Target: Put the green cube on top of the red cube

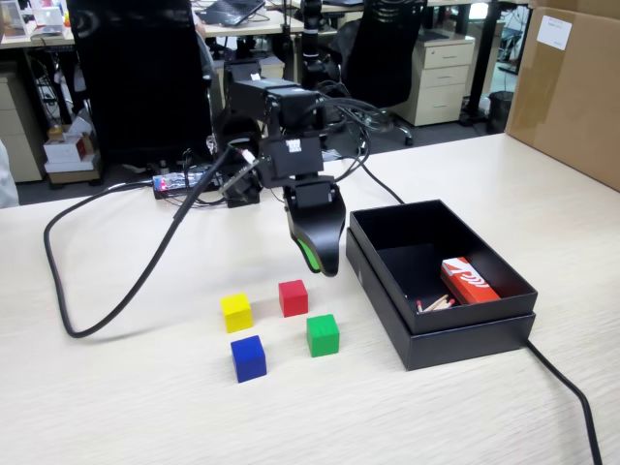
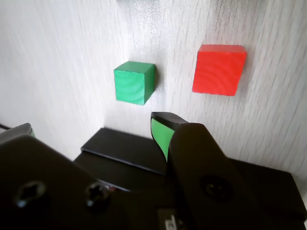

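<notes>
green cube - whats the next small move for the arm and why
Probably swing toward the green cube and lower over it. The gripper hangs above the table behind the cubes, holding nothing, and the green cube sits apart from the red cube, not yet stacked. Whether the jaws are open enough is hard to tell.

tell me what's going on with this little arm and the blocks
A small black robot arm hangs above the table with its fingers pointing down, holding nothing. Below it four cubes sit apart on the table: the red cube, the green cube, a yellow cube and a blue cube. The green cube is untouched, not yet on the red one. An open black box stands to the right in the fixed view. Whether the fingers are open is unclear.
</notes>
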